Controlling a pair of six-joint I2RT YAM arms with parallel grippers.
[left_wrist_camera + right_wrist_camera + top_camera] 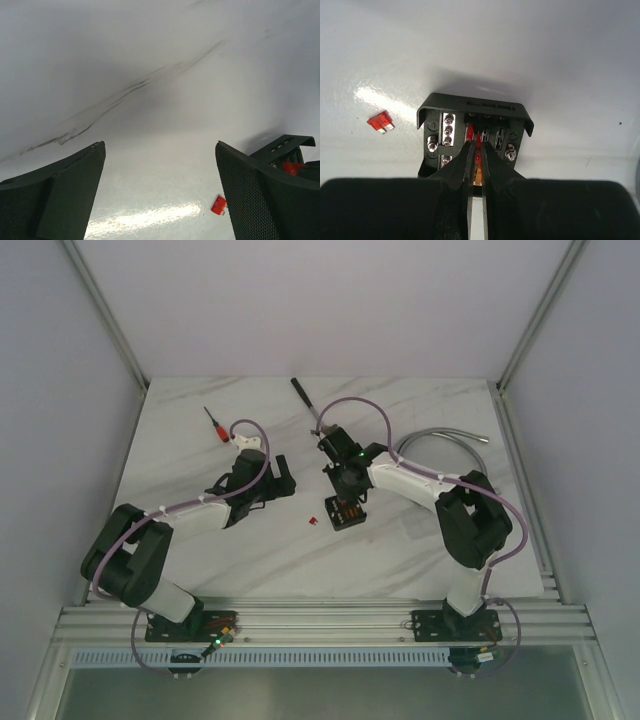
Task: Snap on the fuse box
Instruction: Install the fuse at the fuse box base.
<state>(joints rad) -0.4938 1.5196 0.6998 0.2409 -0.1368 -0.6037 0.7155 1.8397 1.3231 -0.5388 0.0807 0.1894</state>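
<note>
Left tool [160,197]: spread wide, empty, over the white marbled bench [150,100].
Right tool [476,148]: closed to a slit, apparently pinching a small red blade fuse [478,174].
Location: small squarish black plastic fuse box [470,101] lies flat on the bench between my arms, under my right tool.
Contents: red seated fuse [469,132], silver screw terminals [448,126].
Outside: loose red blade fuse [381,122], just beside.
Handling: I judge the box light, rigid and slick. Grip its outer walls, not the fuses.
</note>
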